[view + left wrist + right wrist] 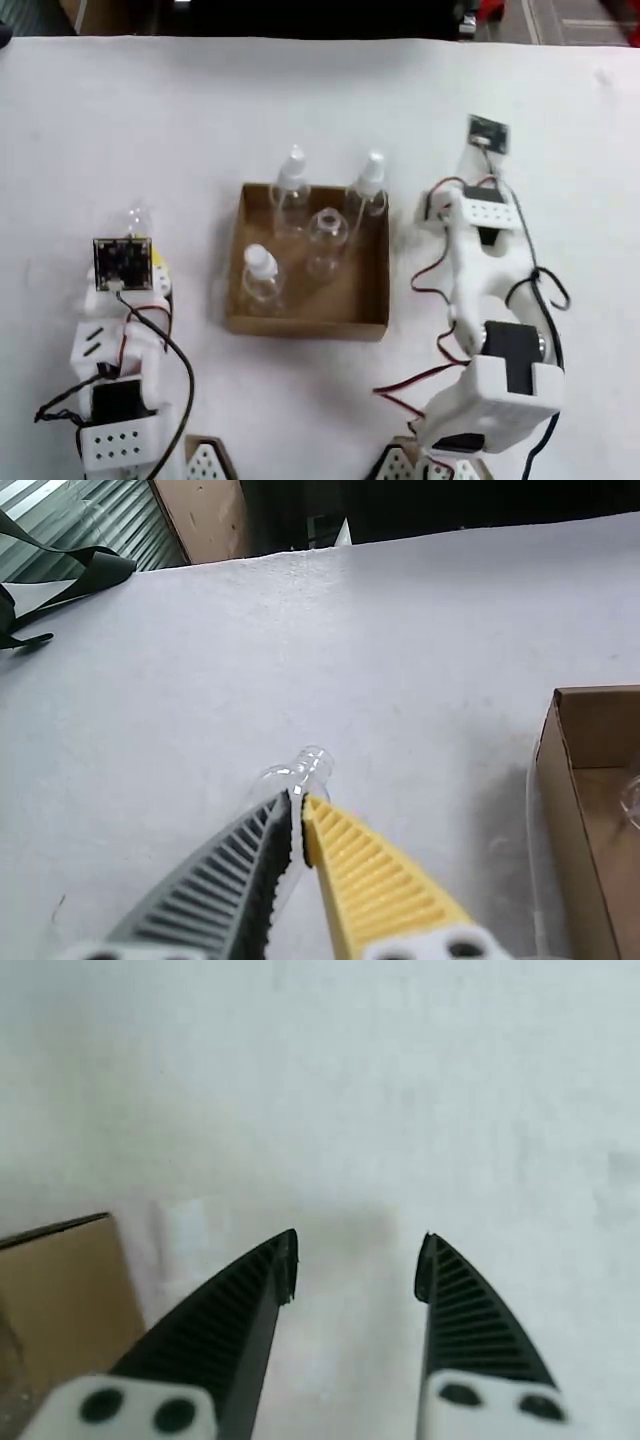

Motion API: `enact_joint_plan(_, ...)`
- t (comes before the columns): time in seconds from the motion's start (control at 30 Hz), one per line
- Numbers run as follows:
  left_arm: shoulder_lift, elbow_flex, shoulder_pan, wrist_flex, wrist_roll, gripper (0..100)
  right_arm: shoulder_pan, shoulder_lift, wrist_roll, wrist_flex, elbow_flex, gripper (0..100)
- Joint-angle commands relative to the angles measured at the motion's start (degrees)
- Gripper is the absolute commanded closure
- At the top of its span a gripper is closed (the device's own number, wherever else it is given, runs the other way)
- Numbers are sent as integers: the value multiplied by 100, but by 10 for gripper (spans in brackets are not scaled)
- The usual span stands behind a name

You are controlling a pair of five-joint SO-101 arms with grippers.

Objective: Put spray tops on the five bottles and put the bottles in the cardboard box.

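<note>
Found left tool (297,805), gray & yellow fingers, clenched on a clear bottle (292,777) w/ no spray top, down at the white counter (400,630), left of the cardboard box (305,325) in high view; couldn't tell if resting or lifted. Saw right tool (355,1260) released, black fingers spread w/ nothing btwn them, over bare counter near the box's right side. Counted four upright in the box: back-left bottle (291,195), back-right bottle (368,195) & front-left bottle (260,280) w/ spray tops on, plus an uncapped bottle (328,235) in the middle.
</note>
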Motion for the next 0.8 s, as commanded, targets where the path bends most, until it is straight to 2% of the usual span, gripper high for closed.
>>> enact_joint_plan(0.0,-110,-62,57,-123,-79,975,207,-295,-62,92,-105,827)
enact_joint_plan(0.2,-110,-62,57,-141,-79,975,-303,-963,-44,602,18,827)
enact_joint_plan(0.43,-110,-62,57,-141,-79,975,-1130,-980,220,-13,387,827)
enact_joint_plan(0.77,-110,-62,57,-132,-79,975,-1103,-611,316,-514,510,827)
